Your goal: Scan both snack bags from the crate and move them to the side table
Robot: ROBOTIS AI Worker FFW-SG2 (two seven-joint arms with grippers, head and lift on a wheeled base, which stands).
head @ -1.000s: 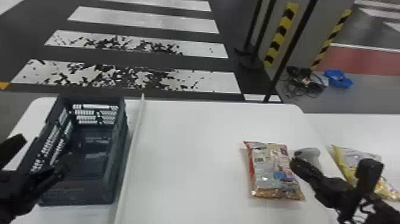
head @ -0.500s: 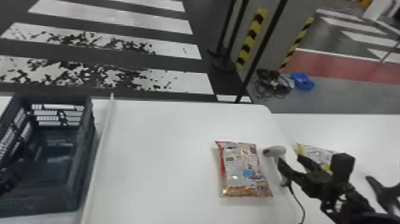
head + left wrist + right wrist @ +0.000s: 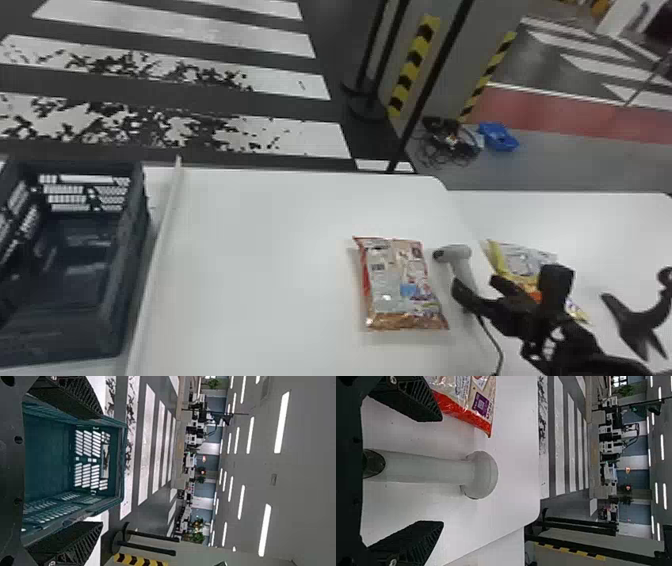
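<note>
**While half the job looks done, half remains**

Facing the crate (image 3: 132, 235), the left pincer (image 3: 102, 469) gapes, holding nothing. The red bag (image 3: 400, 285) lies on the table (image 3: 270, 250), probably unscanned. The scanner (image 3: 462, 262), ungripped, sits within the released right pincer (image 3: 441, 470). The yellow bag (image 3: 525, 260) rests on the side table (image 3: 590, 220), presumably finished.

A blue container (image 3: 498, 136) lies beside tangled cables (image 3: 450, 140) on the floor (image 3: 560, 165); black-and-yellow tape (image 3: 412, 67) borders a grey panel (image 3: 469, 60) near white stripes (image 3: 310, 137).
</note>
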